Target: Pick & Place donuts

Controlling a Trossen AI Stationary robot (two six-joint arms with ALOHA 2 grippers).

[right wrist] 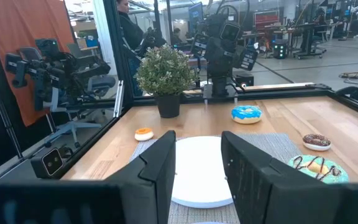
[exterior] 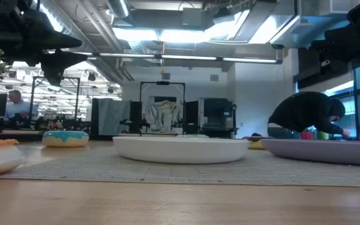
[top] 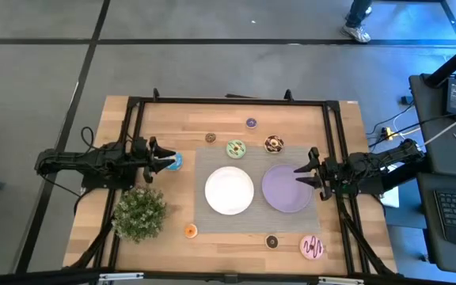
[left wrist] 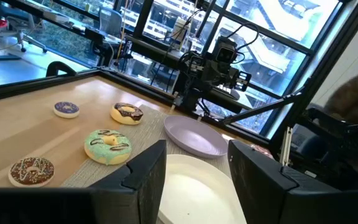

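Left gripper: your left gripper (top: pixel 167 161) hangs over the table's left side, right at the blue donut (top: pixel 176 161); in its own wrist view the two fingers (left wrist: pixel 143 177) stand apart with nothing between them

Right gripper: your right gripper (top: pixel 307 172) sits above the right edge of the purple plate (top: pixel 279 194), jaws parted and empty

Donuts, far side: the green donut (top: pixel 236 149) lies on the grey mat (top: pixel 204 218) just beyond the white plate (top: pixel 229 191); the brown sprinkled donut (top: pixel 273 144) is beside it, the tiny purple one (top: pixel 251 123) and a tiny brown one (top: pixel 210 138) farther back on bare wood

Donuts, near side: a tiny orange one (top: pixel 191 230) lies by the potted plant (top: pixel 140 212), another tiny brown one (top: pixel 271 241) at the mat's front edge, and the pink dark-striped donut (top: pixel 312 247) at the front right corner

Plates: both look bare, so you likely have every placement ahead of you

Handling: judge these as light, stiff toy rings with glossy icing that may slip; nothing fragile

Where to grip: take a larger ring across its body, one finger in the hole and one outside, or span it across the outer rim; pinch the tiny ones across the full width

Risk: a light ring may skid on the wood if a finger lands first on one side

Writing: no brand, label or readable text shows on donuts, plates or arms
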